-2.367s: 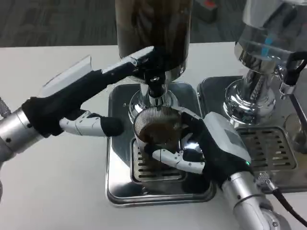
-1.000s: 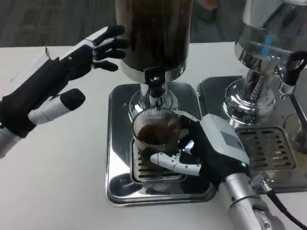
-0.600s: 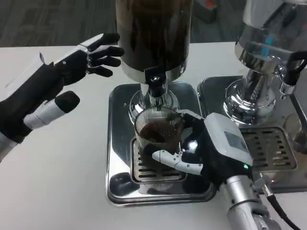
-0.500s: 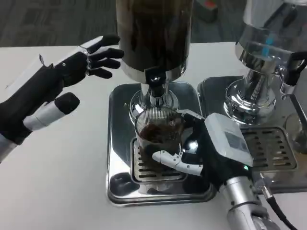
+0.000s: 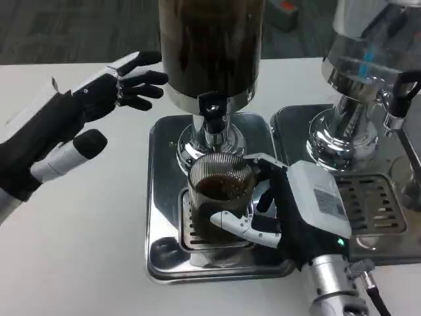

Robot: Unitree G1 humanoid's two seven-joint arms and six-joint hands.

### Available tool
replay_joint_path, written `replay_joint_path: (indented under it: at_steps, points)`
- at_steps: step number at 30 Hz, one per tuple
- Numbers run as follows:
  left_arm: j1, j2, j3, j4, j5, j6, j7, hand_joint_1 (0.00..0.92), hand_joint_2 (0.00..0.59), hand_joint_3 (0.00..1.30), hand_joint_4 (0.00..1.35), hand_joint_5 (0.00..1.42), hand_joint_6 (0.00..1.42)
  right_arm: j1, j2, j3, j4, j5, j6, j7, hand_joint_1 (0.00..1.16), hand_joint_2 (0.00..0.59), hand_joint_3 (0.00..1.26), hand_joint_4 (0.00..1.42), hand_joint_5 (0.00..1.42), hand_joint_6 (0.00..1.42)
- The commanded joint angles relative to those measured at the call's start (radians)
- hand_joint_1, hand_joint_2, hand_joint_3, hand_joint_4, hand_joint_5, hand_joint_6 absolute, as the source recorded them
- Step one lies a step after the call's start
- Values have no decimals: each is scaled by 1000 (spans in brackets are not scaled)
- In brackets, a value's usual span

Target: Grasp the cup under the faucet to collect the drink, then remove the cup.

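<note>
Head view shows the right hand (image 5: 289,214) wrapped around the ribbed cup (image 5: 219,197), which has dark drink inside and stands over the grate of the metal drip tray (image 5: 164,197), toward the tray's front edge and just in front of the faucet (image 5: 212,112). The fingers (image 5: 240,226) curl across the cup's front side, so this hand holds it firmly, as far as I can judge. The left hand (image 5: 85,99) hangs open above the white table (image 5: 85,243), beside the tray's far left corner, fingers spread, holding nothing. The risk now is spilling: the cup looks about half full, and a tilt or a quick pull could slop the drink. The cup's rim may also knock the faucet if it is lifted too straight.
</note>
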State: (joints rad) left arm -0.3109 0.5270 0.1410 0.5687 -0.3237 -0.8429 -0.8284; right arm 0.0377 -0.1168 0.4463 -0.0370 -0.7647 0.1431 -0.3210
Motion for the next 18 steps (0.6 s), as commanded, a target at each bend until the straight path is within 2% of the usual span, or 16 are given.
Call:
replay_joint_path:
  at_steps: [1,12,18]
  points:
    - [14,-4,7,-15,5,-3,5,0,53,128,202,251,327,5,11,4,5,-15,-46,-63,333,183,485,618,832,1105]
    - [16,-6,12,-12,4,-5,8,0,55,128,210,254,336,15,13,7,18,-29,-71,-116,375,180,503,635,878,1174]
    - [16,-11,17,-12,3,-7,14,0,59,128,214,254,339,23,13,0,14,-25,-91,-145,355,177,508,643,891,1198]
